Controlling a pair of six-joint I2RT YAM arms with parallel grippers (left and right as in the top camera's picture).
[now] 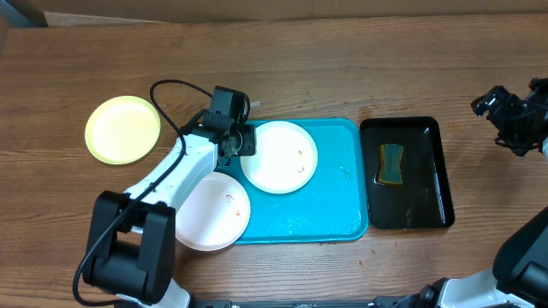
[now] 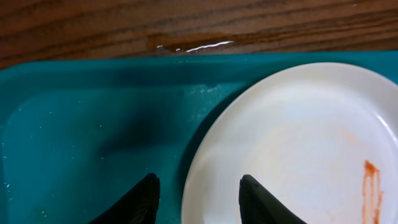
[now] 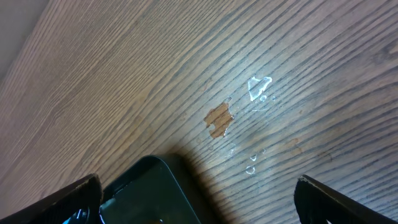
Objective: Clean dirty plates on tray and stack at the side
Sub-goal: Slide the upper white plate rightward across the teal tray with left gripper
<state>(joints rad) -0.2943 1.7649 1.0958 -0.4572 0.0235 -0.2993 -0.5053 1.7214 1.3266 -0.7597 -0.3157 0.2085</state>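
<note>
The turquoise tray [image 1: 334, 197] lies flat mid-table, its floor flecked with droplets. At the middle of its far side I see a white plate [image 1: 279, 156] lying flat, marked with an orange-brown streak. A second white plate [image 1: 212, 211], faintly smudged too, overlaps the tray's near-left corner. The yellow-green plate [image 1: 122, 129] rests on the wood, off to my left, apart from the tray.
</note>
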